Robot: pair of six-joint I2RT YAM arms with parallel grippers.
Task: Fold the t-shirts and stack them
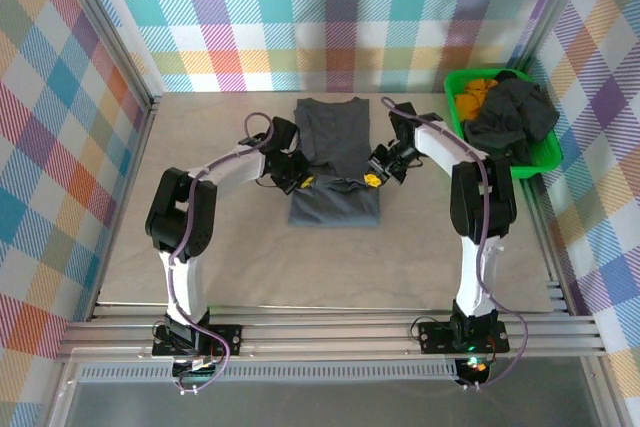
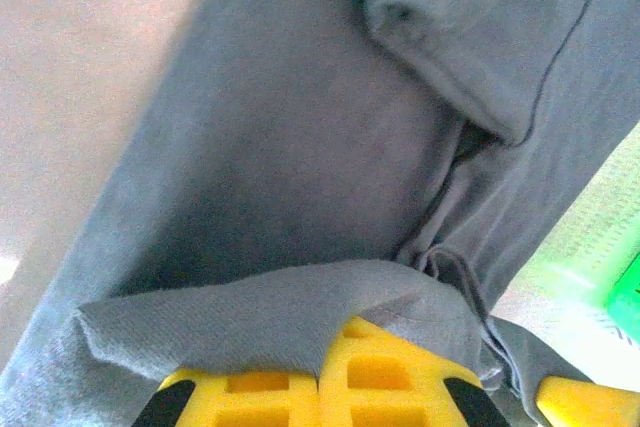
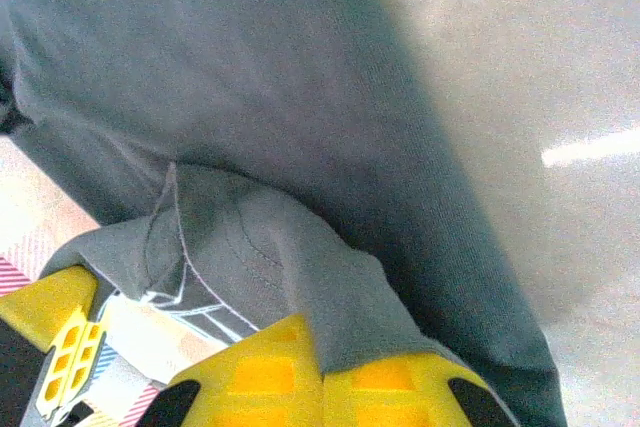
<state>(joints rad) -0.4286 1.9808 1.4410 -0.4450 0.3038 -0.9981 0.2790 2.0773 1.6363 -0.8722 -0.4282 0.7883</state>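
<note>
left gripper (image 1: pixel 308 183): clamped on t-shirt (image 1: pixel 335 142) edge | right gripper (image 1: pixel 373 179): likewise | fingers (image 2: pixel 280 384) partly cloth-covered

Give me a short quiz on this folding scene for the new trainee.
1. True or false: the left gripper and the right gripper are each shut on the grey t-shirt lying on the table.
2. Where does the green bin stand? A: at the table's far right corner. B: at its near left corner. C: between the arms' bases.
3. Fill in: the bright cloth in the bin, beside the dark shirts, is ___ in colour.

Key: 1 true; 2 A; 3 orange.
</note>
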